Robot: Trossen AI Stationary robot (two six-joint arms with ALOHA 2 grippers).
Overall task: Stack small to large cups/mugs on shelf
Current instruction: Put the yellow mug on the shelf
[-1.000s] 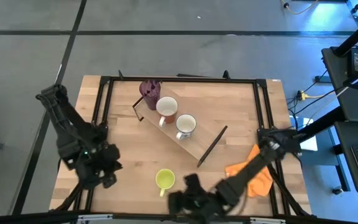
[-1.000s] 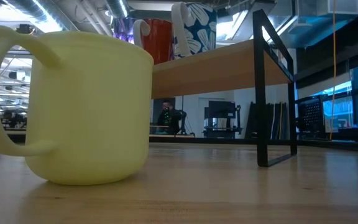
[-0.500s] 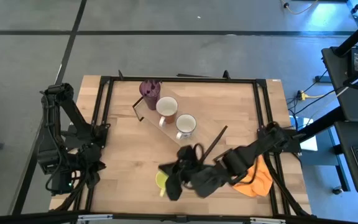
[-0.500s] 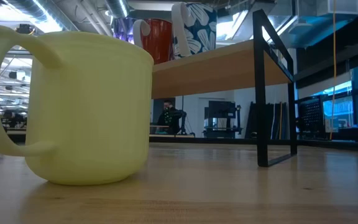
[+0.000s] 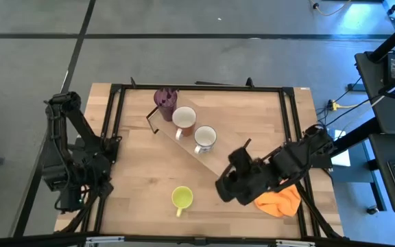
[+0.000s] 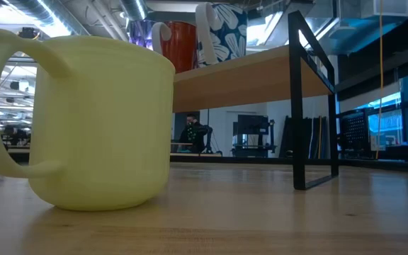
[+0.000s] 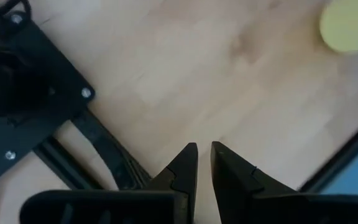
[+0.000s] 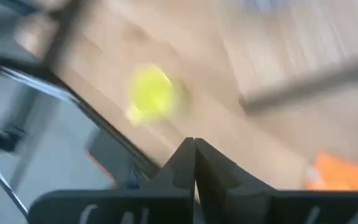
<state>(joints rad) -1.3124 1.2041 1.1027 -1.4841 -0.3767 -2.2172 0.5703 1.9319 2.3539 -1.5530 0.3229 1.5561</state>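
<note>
The shelf [image 5: 214, 156] runs diagonally across the table. On it, in a row, stand a purple tumbler [image 5: 164, 101], a brown mug [image 5: 184, 120] and a white-grey mug [image 5: 205, 137]. A yellow-green mug [image 5: 181, 198] stands upright on the tabletop near the front edge, and it fills the low view [image 6: 83, 120]. My right gripper [image 5: 223, 191] hovers shut and empty to the right of that mug, beside the shelf's near end. My left gripper [image 7: 204, 155] hangs over the table's left edge [image 5: 79, 195], its fingers a narrow gap apart with nothing between them.
An orange cloth [image 5: 278, 199] lies at the table's right front, under my right arm. A black metal frame [image 5: 115, 137] runs along the table's edges. Bare wood lies between the yellow-green mug and the shelf.
My right gripper has left the front edge beside the yellow-green mug. It passed over the mug, then rose and drew back toward the table's right, turning as it went. My left arm has swung out toward the table's left edge. The mug stands where it was.
</note>
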